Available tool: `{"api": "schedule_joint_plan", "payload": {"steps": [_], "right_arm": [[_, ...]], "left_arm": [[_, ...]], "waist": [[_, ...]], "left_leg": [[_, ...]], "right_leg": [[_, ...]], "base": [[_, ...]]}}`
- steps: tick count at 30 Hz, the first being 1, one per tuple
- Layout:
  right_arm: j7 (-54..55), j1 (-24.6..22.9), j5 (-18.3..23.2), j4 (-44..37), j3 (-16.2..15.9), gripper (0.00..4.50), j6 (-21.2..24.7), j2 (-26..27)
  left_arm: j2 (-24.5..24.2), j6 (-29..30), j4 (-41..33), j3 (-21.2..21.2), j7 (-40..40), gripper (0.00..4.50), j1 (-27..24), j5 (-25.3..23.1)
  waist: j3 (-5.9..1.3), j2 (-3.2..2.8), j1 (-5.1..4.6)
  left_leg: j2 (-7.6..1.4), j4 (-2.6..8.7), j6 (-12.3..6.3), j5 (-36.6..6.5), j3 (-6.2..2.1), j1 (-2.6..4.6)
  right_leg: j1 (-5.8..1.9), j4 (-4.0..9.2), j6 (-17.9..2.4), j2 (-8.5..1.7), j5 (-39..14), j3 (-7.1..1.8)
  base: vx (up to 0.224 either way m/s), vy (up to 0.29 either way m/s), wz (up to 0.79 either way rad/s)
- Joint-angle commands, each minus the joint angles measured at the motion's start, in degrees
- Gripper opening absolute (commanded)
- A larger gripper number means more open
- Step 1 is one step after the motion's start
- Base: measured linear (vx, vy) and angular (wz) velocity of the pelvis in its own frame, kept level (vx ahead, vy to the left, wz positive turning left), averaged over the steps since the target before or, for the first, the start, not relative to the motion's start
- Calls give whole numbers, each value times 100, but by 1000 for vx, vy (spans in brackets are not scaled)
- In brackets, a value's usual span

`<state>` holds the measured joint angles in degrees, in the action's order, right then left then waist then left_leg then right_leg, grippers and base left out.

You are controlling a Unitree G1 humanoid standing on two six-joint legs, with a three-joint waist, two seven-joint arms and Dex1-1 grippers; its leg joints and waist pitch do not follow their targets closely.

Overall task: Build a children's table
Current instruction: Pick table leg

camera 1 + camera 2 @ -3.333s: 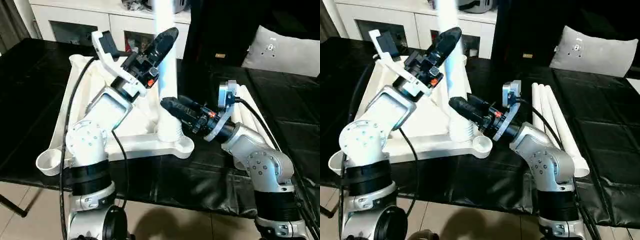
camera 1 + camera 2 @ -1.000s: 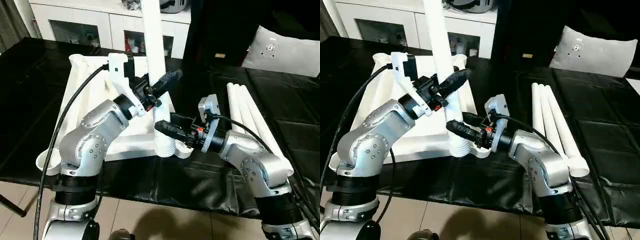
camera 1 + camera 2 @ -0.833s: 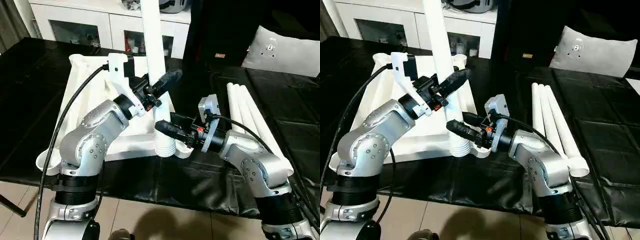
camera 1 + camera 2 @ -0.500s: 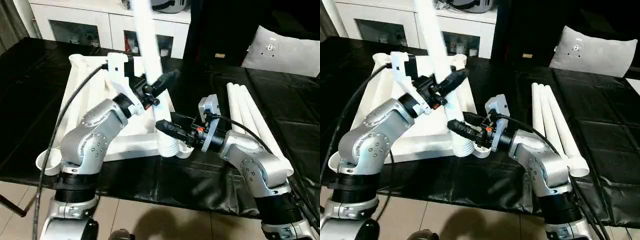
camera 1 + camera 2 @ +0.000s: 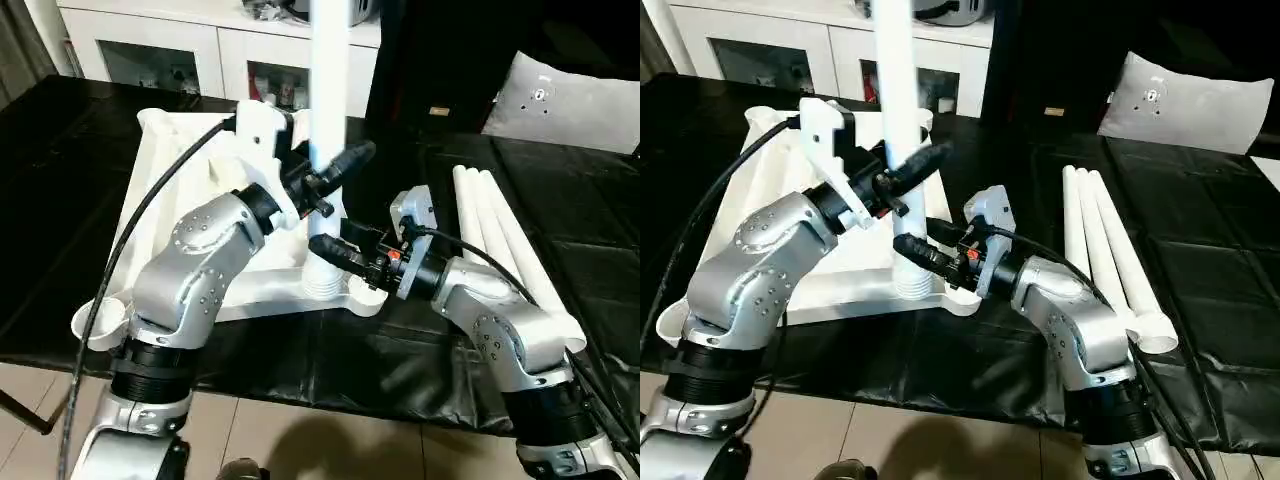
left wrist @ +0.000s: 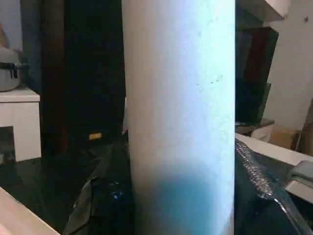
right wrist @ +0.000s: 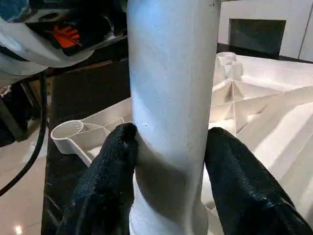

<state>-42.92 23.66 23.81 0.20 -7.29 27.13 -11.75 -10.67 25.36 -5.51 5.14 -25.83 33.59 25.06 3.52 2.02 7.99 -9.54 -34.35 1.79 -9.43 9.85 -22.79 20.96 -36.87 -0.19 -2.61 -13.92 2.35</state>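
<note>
Upright leg (image 5: 894, 80) between both hands

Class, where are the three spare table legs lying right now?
The spare legs lie side by side on the black tabletop, right of the right gripper.

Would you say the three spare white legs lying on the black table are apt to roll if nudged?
Probably: the spare legs are smooth and round, so a sideways nudge should roll them. Being tapered, they would likely curve rather than run straight. They look rigid and probably light.
</note>
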Motion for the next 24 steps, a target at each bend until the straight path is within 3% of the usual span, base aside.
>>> {"api": "schedule_joint_plan", "payload": {"steps": [1,7,9,11,15,17,18,20,24], "right_arm": [[34,34,-45,-51,105,179,-79,-66],[36,49,19,-68,146,179,-47,-85],[1,48,140,-81,196,234,63,-69],[-213,22,505,-269,333,248,326,-154],[-308,42,861,-395,593,290,503,-226],[-367,99,1180,-447,842,309,666,-288],[-406,176,1513,-463,1110,321,853,-356],[-416,203,1632,-455,1199,321,946,-382],[-400,266,1731,-404,1317,358,1050,-458]], "left_arm": [[-1,66,77,-303,192,181,6,-52],[342,383,262,-746,615,181,97,458],[396,427,304,-835,683,181,115,547],[535,665,368,-1194,866,181,198,886],[539,791,343,-1319,850,181,219,1036],[482,889,318,-1336,783,181,229,1153],[423,968,306,-1338,722,181,247,1235],[419,1002,306,-1358,734,181,265,1267],[426,1178,303,-1487,663,181,365,1456]], "waist": [[-401,-28,-42],[-398,-24,-32],[-397,-27,-30],[-403,-11,-26],[-405,11,-17],[-410,-1,-4],[-408,35,-10],[-400,12,3],[-399,21,5]], "left_leg": [[-393,392,240,-748,-132,186],[-387,383,219,-801,-135,189],[-392,387,222,-830,-139,189],[-384,373,176,-791,-134,192],[-384,371,76,-679,-142,178],[-387,365,63,-647,-139,185],[-383,364,47,-652,-128,194],[-385,365,36,-667,-127,193],[-377,374,150,-725,-125,188]], "right_leg": [[-183,409,-996,-589,159,-283],[-180,425,-1036,-587,13,-283],[-181,425,-1032,-587,-13,-280],[-186,415,-1062,-584,55,-283],[-206,413,-988,-585,136,-279],[-193,415,-1004,-586,110,-275],[-192,420,-1021,-579,100,-276],[-173,426,-1044,-578,-2,-272],[-178,446,-1004,-588,-179,-268]], "base": [[0,0,0],[0,0,0],[0,0,0],[0,0,0],[0,0,0],[0,0,0],[0,0,0],[0,0,0],[0,0,0]]}}
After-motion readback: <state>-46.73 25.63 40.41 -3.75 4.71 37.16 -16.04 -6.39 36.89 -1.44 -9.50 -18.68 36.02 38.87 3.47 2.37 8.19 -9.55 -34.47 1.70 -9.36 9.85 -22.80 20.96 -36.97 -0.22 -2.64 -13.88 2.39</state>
